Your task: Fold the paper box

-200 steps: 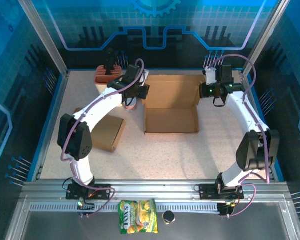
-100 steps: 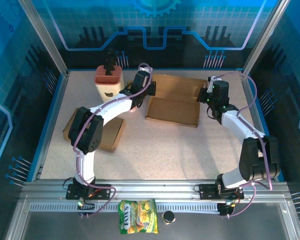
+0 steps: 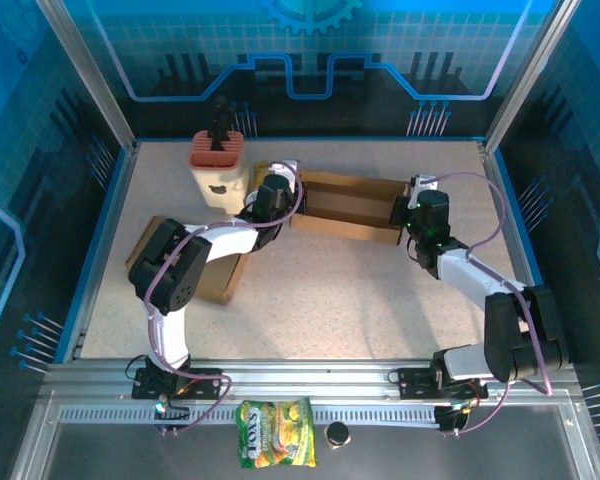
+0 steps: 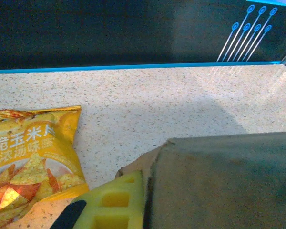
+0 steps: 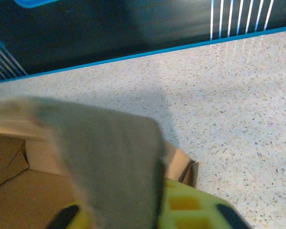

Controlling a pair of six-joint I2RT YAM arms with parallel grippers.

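Observation:
The brown paper box (image 3: pixel 345 200) lies low and narrow at the back middle of the table. My left gripper (image 3: pixel 283 190) is at its left end. In the left wrist view this gripper (image 4: pixel 148 193) is shut on a box flap (image 4: pixel 224 186), its yellow finger (image 4: pixel 115 202) pressed against the flap's edge. My right gripper (image 3: pixel 408 212) is at the box's right end. In the right wrist view its jaws (image 5: pixel 133 212) stand a little apart around a blurred grey flap (image 5: pixel 109 162). That flap leans on the right finger (image 5: pixel 190 210).
A cream and orange container (image 3: pixel 218 165) stands at the back left. A flat cardboard piece (image 3: pixel 202 265) lies under my left arm. A yellow chip bag (image 4: pixel 31 157) lies left of the box. Another snack bag (image 3: pixel 275 432) and a small black cap (image 3: pixel 335 433) sit on the front rail.
Both grippers have moved down. The box has gone from wide open to low and narrow, in about the same place. The right jaws have parted slightly.

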